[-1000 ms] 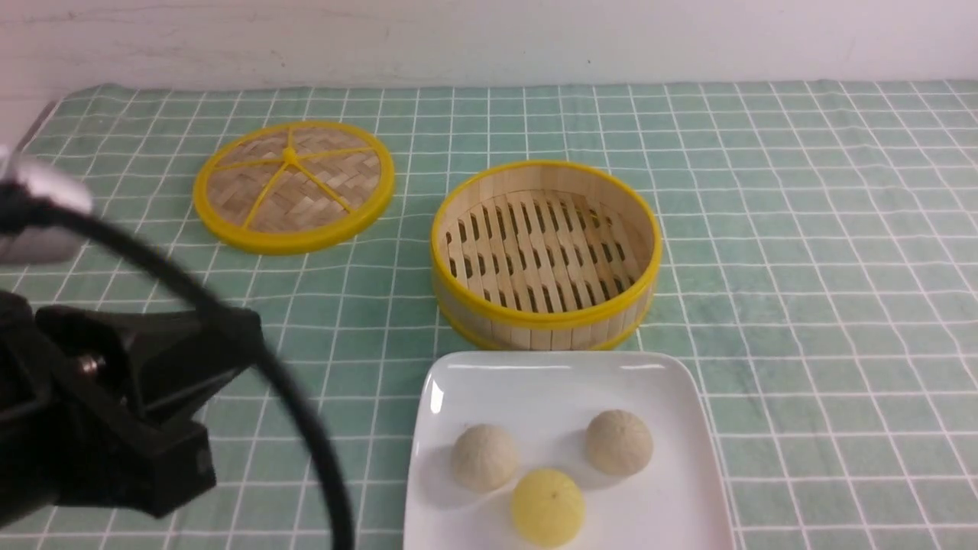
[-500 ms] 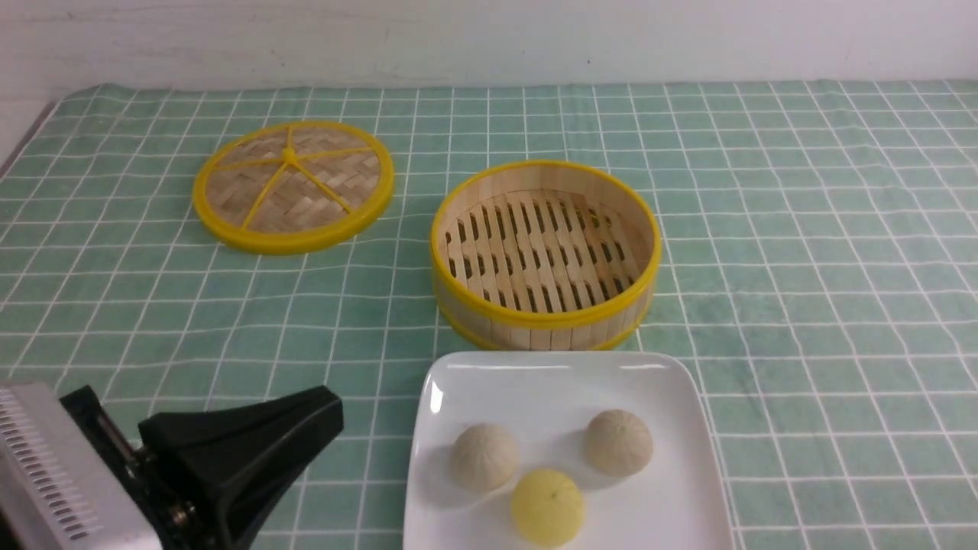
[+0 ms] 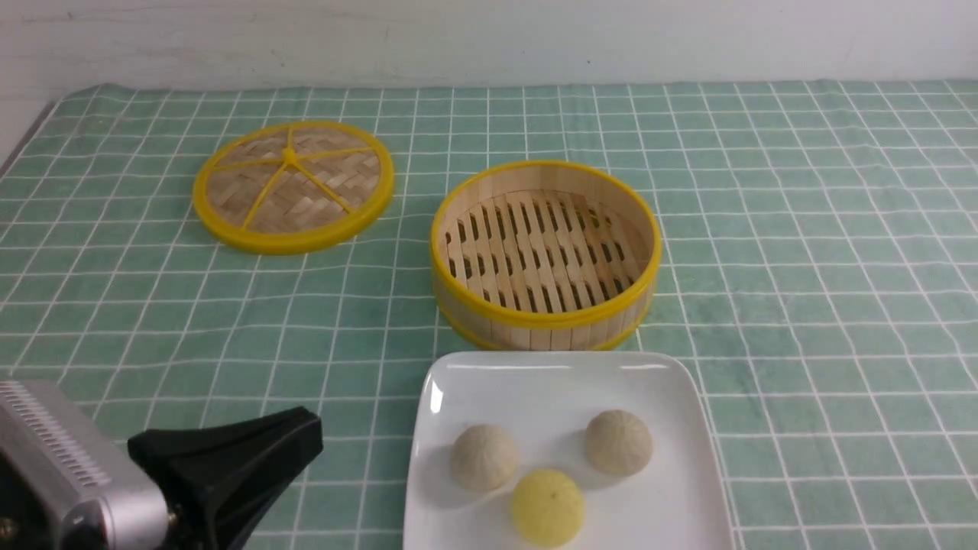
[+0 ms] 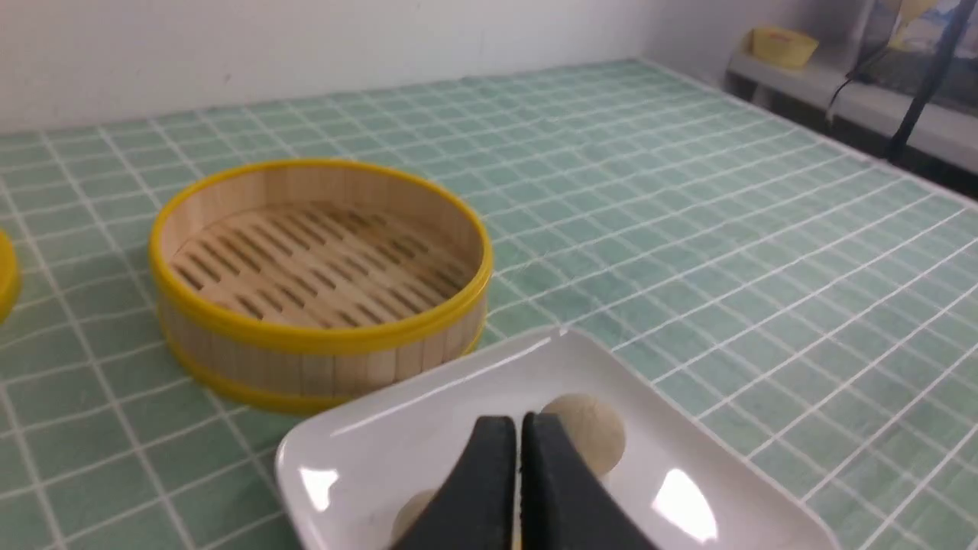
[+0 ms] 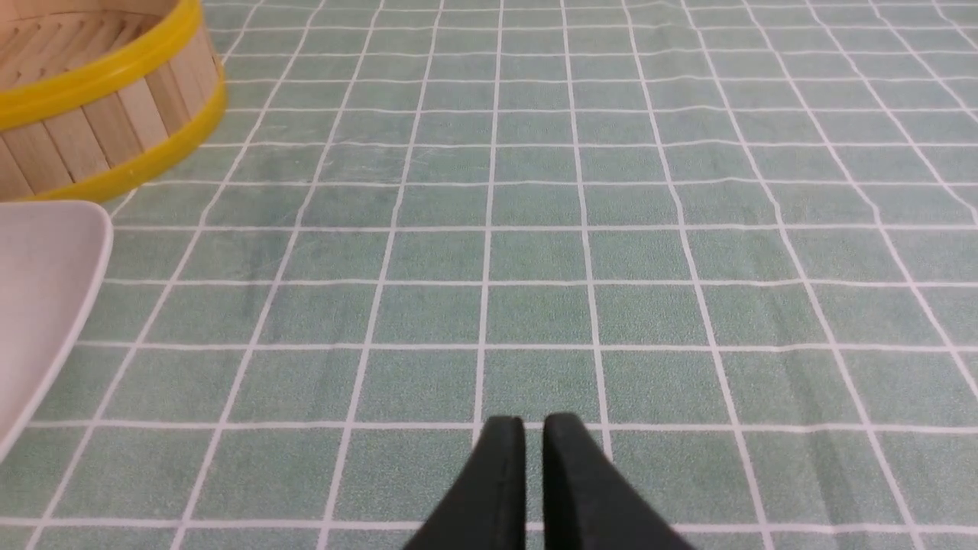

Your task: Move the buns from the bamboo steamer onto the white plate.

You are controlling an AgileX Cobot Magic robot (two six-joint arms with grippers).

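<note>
The bamboo steamer stands empty at the middle of the cloth. Just in front of it lies the white plate with all three buns on it: a beige bun, a second beige bun and a pale yellow bun. My left gripper hangs shut and holding nothing, left of the plate and well above the cloth. In the left wrist view its fingertips meet in front of a beige bun. My right gripper, absent from the front view, is shut over bare cloth right of the plate.
The flat woven lid with a yellow rim lies at the back left. A green checked cloth covers the table up to the white wall. The steamer's wall shows at the edge of the right wrist view.
My left arm has dropped from mid-left into the lower left corner and drawn back slightly from the plate. The buns, plate and steamer have not moved.
</note>
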